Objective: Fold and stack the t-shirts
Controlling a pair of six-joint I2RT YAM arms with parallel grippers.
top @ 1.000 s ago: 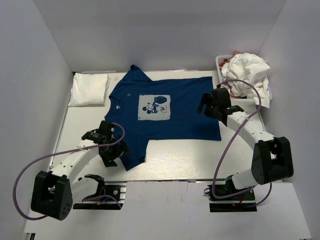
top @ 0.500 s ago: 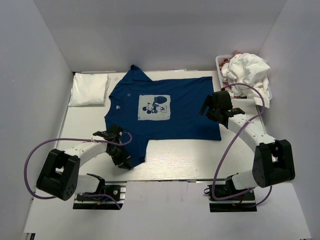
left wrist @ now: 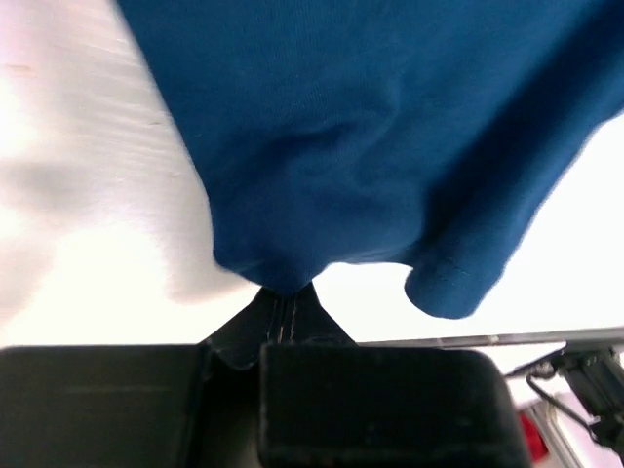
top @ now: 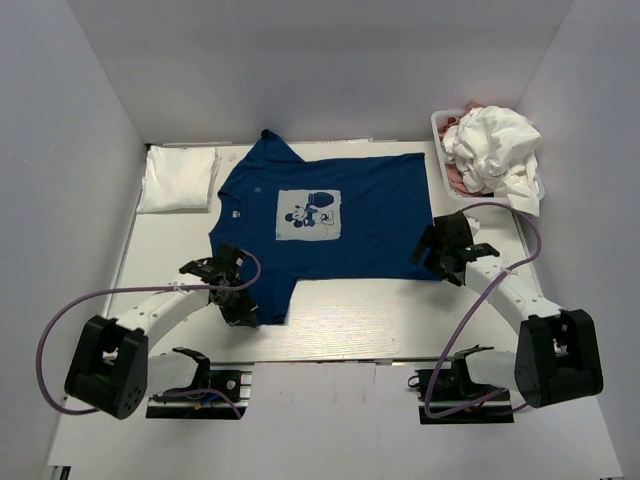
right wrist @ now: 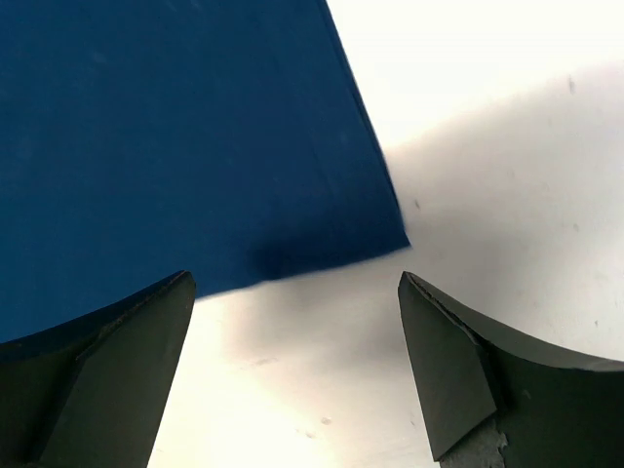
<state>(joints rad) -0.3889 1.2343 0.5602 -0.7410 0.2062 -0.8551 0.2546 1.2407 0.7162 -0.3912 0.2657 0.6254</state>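
Top view: navy blue cotton t-shirt w/ pale cartoon print [top: 370, 215] lies spread flat mid-table. Left gripper [top: 240, 308] sits at its near-left sleeve, right gripper [top: 438, 255] at the near-right hem corner.

Left wrist: jaws together, clamped on a pinch of sleeve fabric.

Right wrist: jaws wide apart, holding nothing. Hem corner lies just ahead, btwn them, on the white table [right wrist: 487, 146].

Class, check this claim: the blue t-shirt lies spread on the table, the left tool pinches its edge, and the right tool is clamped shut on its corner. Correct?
No. The right tool is open at the corner of the blue t-shirt, gripping nothing, as the right wrist view shows. The shirt does lie spread, and the left tool pinches its edge.
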